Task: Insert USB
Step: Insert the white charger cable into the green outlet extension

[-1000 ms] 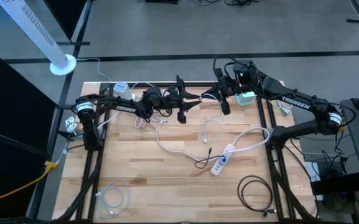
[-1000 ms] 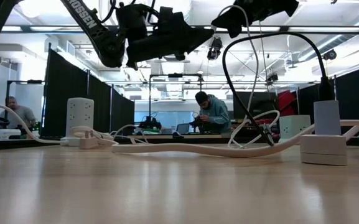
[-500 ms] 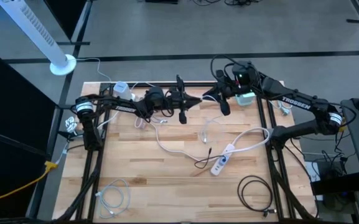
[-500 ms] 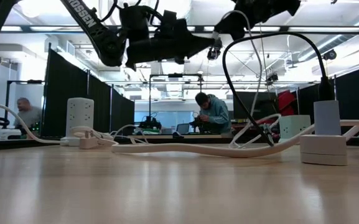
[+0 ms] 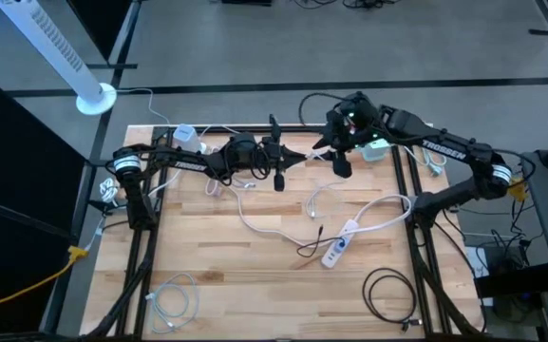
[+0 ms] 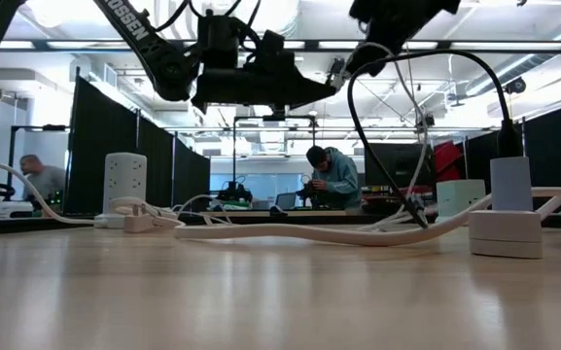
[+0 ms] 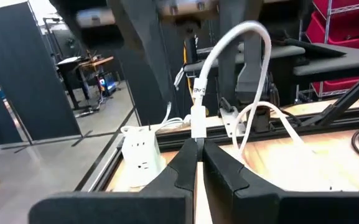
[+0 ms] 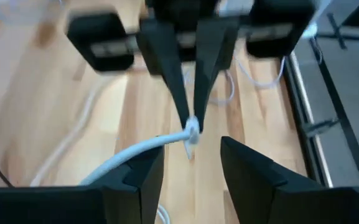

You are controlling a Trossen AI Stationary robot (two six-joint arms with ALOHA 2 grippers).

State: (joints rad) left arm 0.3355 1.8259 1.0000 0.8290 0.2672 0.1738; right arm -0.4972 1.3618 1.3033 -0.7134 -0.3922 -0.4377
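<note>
1 white USB plug (image 7: pixel 198 118) sits pinched at the tips of the left gripper (image 5: pixel 297 158), raised above the table (image 5: pixel 255 285). Facing it, the right gripper (image 8: pixel 188 171) stands apart, fingers (image 8: pixel 139 177) flanking its white cable (image 8: pixel 135 152).

My table (image 5: pixel 255 285) is pale blond wood with a faint plank grain. The USB cable (image 7: pixel 229 46) I hold is white, plug and all. My left gripper (image 5: pixel 307 155) and right gripper (image 8: pixel 190 177) are matte black. At five o'clock lies a white power strip (image 5: pixel 340 244); farther toward five, a black coiled cable (image 5: pixel 390 290). At seven o'clock curls a thin white cable (image 5: pixel 171 299).
</note>
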